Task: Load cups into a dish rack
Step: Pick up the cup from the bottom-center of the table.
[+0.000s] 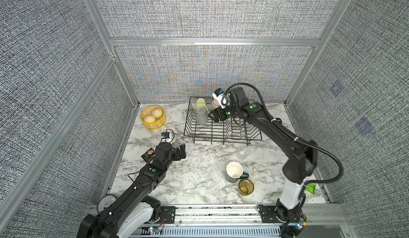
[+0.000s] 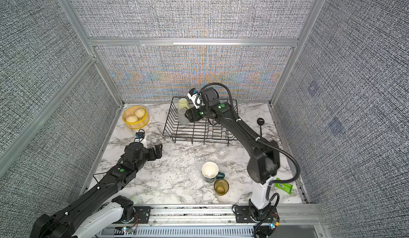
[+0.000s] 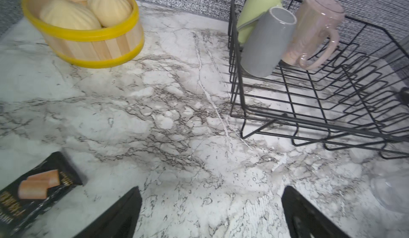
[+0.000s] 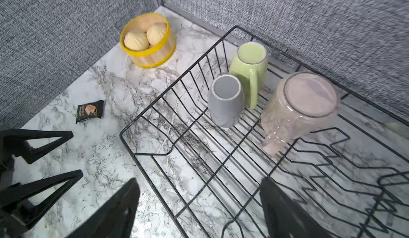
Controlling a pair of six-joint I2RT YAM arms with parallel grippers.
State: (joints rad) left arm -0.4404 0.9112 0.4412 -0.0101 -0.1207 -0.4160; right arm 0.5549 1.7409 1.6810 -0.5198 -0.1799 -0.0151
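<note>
The black wire dish rack [image 1: 221, 132] sits at the back of the table [image 1: 199, 181], and three cups are in its far left corner, all bottoms-up and leaning. The light green mug [image 1: 200, 104] is furthest back, the grey mug [image 1: 201, 116] is right against it, and the tall pale pink mug [image 4: 298, 106] is just beside those with its handle down. The other three are out on the table in front. The clear glass [image 1: 243, 152] is near the rack's front edge and hard to make out. The dark teal mug [image 1: 234, 172] is upright with a cream inside, and the amber glass tumbler [image 1: 245, 187] stands upright just beside it.
</note>
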